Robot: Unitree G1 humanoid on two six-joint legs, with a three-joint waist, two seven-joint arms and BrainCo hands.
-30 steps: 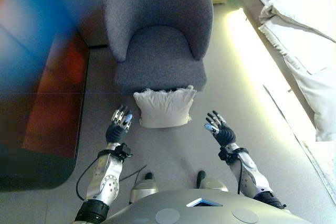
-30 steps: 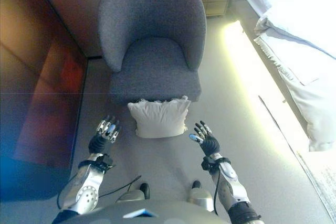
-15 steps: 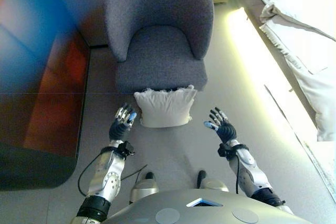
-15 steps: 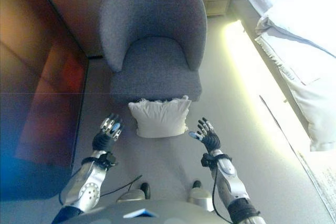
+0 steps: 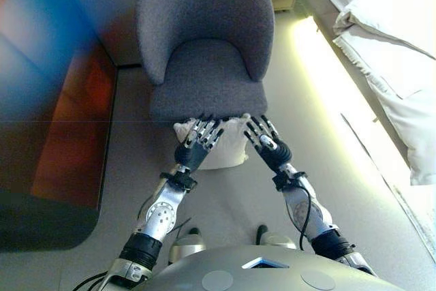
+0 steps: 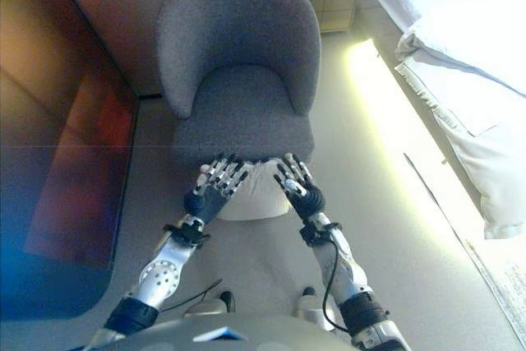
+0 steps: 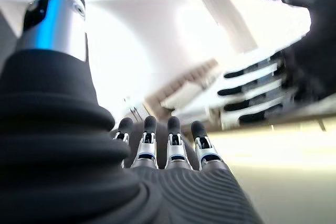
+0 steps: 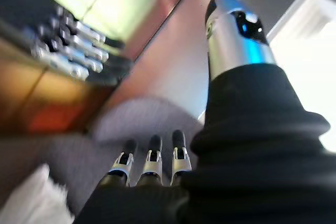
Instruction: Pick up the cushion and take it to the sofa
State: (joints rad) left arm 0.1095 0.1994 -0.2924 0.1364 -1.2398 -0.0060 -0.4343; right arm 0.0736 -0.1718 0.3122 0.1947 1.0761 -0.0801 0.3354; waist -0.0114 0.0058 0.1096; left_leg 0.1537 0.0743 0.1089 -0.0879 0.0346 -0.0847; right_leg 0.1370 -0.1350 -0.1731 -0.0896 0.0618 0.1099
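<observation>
Grey floor carries the cushion point(image 5: 225, 149) between spread left hand point(image 5: 196, 142) and right hand point(image 5: 268, 143).

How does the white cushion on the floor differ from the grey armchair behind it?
The cushion is white, the armchair grey. The cushion is much smaller and lies on the floor against the armchair's front; the armchair stands upright. The left hand and right hand are over the cushion, fingers straight, while nothing touches the armchair's seat. Both look soft.
</observation>
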